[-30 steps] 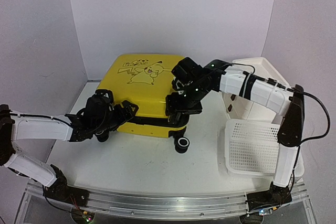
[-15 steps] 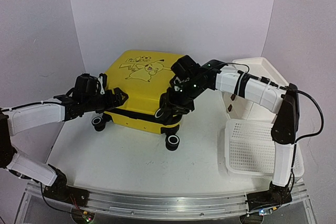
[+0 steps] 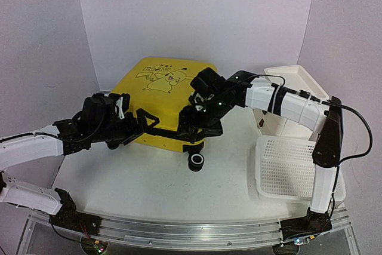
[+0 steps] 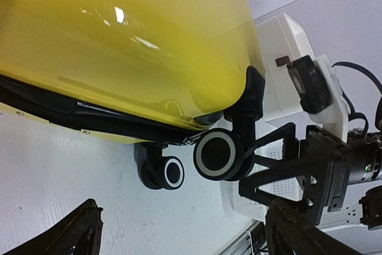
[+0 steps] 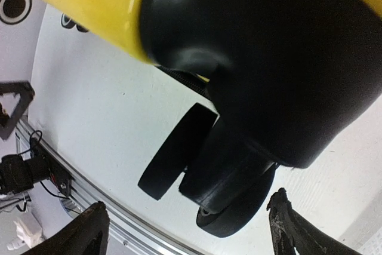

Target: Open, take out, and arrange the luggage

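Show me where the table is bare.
Bare: the near strip of the table, from the yellow suitcase down to the front rail, left of the perforated basket. Crowded: the suitcase's near edge, and the right side by the white cabinet.

From above, my right claw [image 3: 200, 125] hides the corner of the luggage [image 3: 161, 91] at 4 o'clock, and my left claw [image 3: 142, 127] hides its edge at 8. At my right wrist the luggage is a blur, cut off at 12; my fingertips [image 5: 83, 234] run off at 6.
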`<state>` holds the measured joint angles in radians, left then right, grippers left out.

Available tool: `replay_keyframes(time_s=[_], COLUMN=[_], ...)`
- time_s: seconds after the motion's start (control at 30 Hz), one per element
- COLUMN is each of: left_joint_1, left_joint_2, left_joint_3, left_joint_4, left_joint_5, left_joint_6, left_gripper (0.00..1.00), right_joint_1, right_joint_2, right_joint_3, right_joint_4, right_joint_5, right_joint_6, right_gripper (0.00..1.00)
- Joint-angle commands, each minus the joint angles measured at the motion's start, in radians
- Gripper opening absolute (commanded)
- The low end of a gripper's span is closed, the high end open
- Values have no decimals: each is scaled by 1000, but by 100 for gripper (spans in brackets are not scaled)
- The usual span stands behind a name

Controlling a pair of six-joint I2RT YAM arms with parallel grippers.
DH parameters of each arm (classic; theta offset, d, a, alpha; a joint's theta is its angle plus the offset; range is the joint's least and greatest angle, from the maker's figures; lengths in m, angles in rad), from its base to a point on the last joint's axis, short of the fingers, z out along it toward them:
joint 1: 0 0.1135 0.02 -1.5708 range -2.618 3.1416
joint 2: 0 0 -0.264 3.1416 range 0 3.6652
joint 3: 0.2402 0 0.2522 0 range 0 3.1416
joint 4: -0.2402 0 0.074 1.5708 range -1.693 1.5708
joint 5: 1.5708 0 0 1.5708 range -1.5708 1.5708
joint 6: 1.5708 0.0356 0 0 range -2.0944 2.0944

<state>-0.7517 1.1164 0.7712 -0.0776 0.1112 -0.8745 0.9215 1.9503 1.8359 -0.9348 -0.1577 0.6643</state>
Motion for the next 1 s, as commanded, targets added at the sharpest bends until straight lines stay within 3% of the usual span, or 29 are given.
replay_keyframes(time_s=[0.0,0.17,0.27,0.33,0.47,0.57,0.67,0.7,0.77,0.8,0.87,0.97], left_joint_1=[-76,-101,-101,-101,-102,-103,-103,-103,-103,-104,-103,-103], left_joint_2=[25,52,61,76,127,172,200,199,180,168,146,126], left_joint_3=[-27,-111,-146,-139,-111,-104,-102,-105,-126,-135,-148,-159], left_joint_4=[65,198,226,236,242,288,328,330,329,329,329,329], left_joint_5=[-100,-176,-197,-185,-150,-117,-76,-86,-101,-133,-155,-172], left_joint_6=[-138,-295,-368,-383,-416,-451,-463,-461,-458,-452,-432,-406], left_gripper=[93,82,79,79,80,79,76,75,75,75,76,77], right_joint_1=[2,6,6,13,12,13,13,13,12,13,15,41], right_joint_2=[27,79,92,58,15,-16,-21,-30,-74,-95,-116,-128], right_joint_3=[41,78,96,70,72,64,69,73,21,-29,-67,-115], right_joint_4=[16,16,0,2,3,28,77,58,38,38,38,102], right_joint_5=[149,175,165,143,79,-1,-118,-79,74,124,156,186], right_joint_6=[58,4,9,12,-1,-14,-8,-13,-23,-31,-40,-42], right_gripper=[90,85,58,49,14,0,0,6,51,68,85,97])
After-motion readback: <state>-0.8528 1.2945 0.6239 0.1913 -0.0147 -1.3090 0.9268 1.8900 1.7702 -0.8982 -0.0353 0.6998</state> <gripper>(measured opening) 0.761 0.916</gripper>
